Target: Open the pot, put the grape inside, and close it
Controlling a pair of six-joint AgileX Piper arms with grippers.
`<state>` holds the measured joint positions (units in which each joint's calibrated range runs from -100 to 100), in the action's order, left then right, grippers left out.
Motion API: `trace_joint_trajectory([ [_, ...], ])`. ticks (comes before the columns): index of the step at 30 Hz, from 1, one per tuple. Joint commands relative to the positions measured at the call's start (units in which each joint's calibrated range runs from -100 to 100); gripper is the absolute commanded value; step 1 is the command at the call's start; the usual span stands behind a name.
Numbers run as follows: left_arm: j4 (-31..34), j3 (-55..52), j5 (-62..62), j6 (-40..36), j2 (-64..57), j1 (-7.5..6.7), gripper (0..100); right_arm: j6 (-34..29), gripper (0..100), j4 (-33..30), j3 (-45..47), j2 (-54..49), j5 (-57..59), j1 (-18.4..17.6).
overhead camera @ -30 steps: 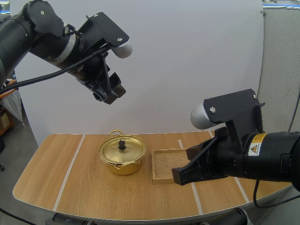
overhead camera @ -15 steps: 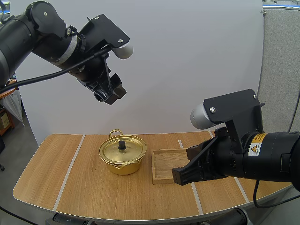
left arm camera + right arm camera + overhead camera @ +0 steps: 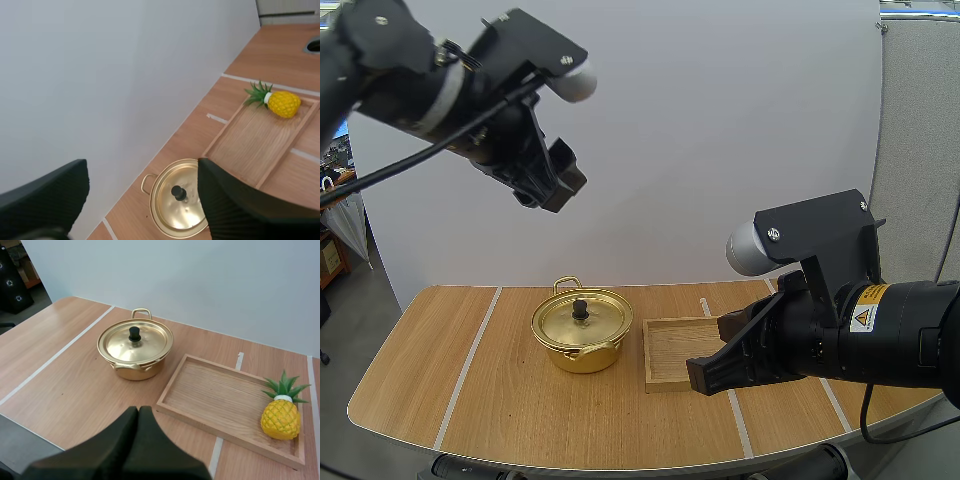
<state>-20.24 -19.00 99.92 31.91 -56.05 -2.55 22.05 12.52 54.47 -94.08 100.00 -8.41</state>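
Above the pot [image 3: 582,328], left pincer [image 3: 552,190] gapes wide; right pincer [image 3: 138,411] closed.

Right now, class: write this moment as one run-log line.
pot: lid on | tray: holds pineapple | left gripper: open, high above table | right gripper: shut, empty

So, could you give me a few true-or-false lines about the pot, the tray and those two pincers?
1. The lid sits on the pot. True.
2. A bunch of grapes lies in the wooden tray. False: it holds a pineapple.
3. The left pincer is open. True.
4. The right pincer grips the lid. False: it is shut on nothing, apart from the pot.
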Motion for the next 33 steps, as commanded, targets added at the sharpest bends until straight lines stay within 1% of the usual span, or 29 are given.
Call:
trace_joint_trajectory([
  [1,-0.44,0.14,0.08,-3.67,-4.38,-0.12,99,0.61,0,0.08,0.10,-0.39,0.00,0.24],
  [9,-0.44,0.14,0.08,-12.79,-16.98,-0.12,99,0.61,0,0.09,0.10,-0.39,0.00,0.24],
  [13,0.06,0.02,0.08,-12.99,-22.47,0.35,98,0.02,0,0.09,0.10,-0.85,0.00,0.24],
  [14,0.31,0.02,0.08,-12.99,-23.83,0.50,97,-0.33,0,0.25,0.10,-1.46,-0.33,0.24],
  [16,0.85,0.02,0.08,-13.28,-26.47,0.50,86,-0.95,0,0.25,0.10,-3.16,-1.70,0.24],
  [17,1.38,0.02,0.08,-13.45,-27.80,0.50,76,-0.95,0,0.54,0.10,-4.62,-2.43,0.24],
  [18,1.73,0.02,0.08,-13.56,-29.07,0.50,63,-0.95,0,0.91,0.10,-5.60,-2.96,0.24],
  [20,2.12,0.02,0.08,-13.56,-31.54,0.50,33,-0.95,0,1.01,0.10,-5.92,-3.56,0.35],
  [21,2.12,0.02,0.08,-13.56,-32.71,0.50,20,-1.06,0,1.04,-0.18,-5.92,-3.18,0.35],
  [22,2.12,0.02,0.08,-13.56,-33.94,0.50,3,-1.06,0,0.69,-0.22,-5.92,-2.98,0.44],
  [23,1.86,-0.14,0.08,-13.66,-34.88,0.50,0,-1.16,0,0.69,-0.22,-5.92,-3.17,0.59],
  [26,1.83,-1.02,0.08,-14.95,-38.21,0.58,0,-1.17,0,0.97,-0.22,-5.92,-4.21,1.19],
  [30,1.95,-4.98,0.08,-17.03,-43.56,1.51,0,-1.26,0,0.97,-0.22,-5.92,-6.40,2.56],
  [33,1.60,-8.36,0.08,-18.41,-43.95,2.16,0,-1.79,0,1.12,-0.22,-5.92,-10.41,3.52],
])
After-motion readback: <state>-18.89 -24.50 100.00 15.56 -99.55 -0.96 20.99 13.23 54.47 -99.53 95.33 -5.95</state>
